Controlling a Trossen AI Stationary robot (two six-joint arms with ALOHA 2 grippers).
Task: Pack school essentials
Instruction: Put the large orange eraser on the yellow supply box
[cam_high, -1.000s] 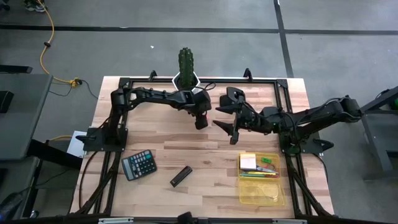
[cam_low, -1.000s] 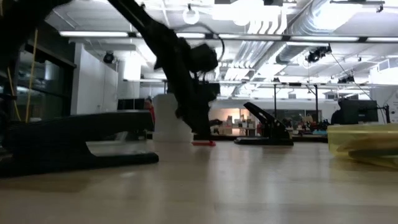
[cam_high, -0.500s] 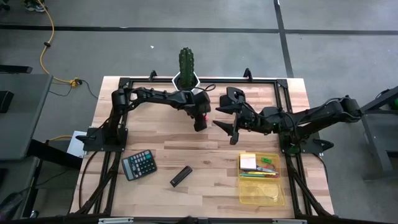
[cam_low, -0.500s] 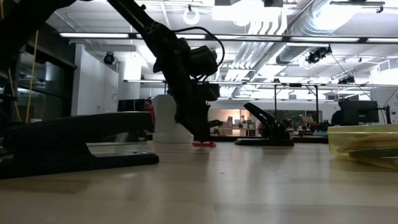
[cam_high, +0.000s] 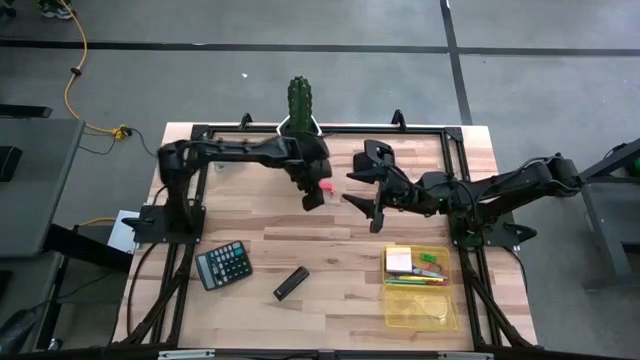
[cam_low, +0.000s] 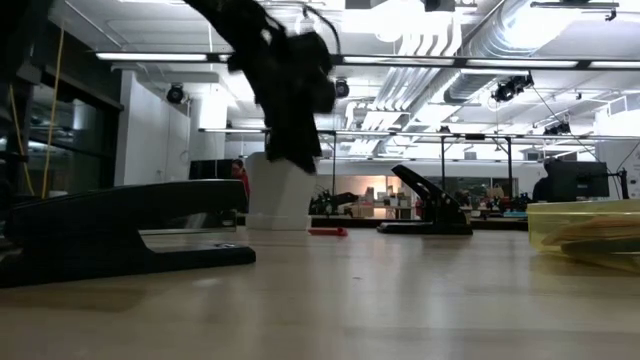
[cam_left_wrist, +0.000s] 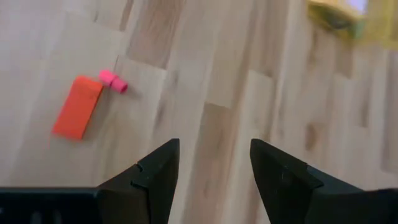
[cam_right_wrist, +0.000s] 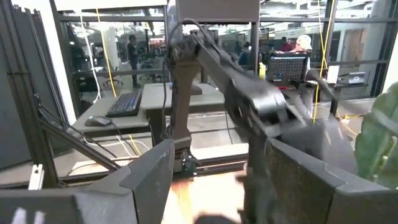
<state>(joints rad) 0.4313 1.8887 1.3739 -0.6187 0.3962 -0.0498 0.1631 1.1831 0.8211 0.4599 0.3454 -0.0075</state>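
Look at the small red-orange block (cam_left_wrist: 77, 116) on the wooden table (cam_high: 250, 225): it lies flat near the far middle of the table, with a short pink piece (cam_left_wrist: 114, 81) just beside one end. From above you see only a small pink-red spot (cam_high: 327, 186) there, so you cannot tell which way its long axis runs across the table. Your left gripper (cam_high: 313, 197) hangs just left of it with fingers spread and nothing between them. Your right gripper (cam_high: 372, 190) waits just right of the block, jaws wide and empty too.

At the near right you have the yellow tray (cam_high: 447, 306), already holding a square sticky-note pad (cam_high: 399, 261) at its far left corner and thin pens (cam_high: 428, 272) lying mostly left to right. The black calculator (cam_high: 223, 264) and the black stapler (cam_high: 291, 282) sit near the front, left of the tray. A cactus (cam_high: 299, 100) in a white pot stands at the far edge.

The planks are pale wood; grey floor with dark lines surrounds you, and beyond lie desks and bright ceiling lights.
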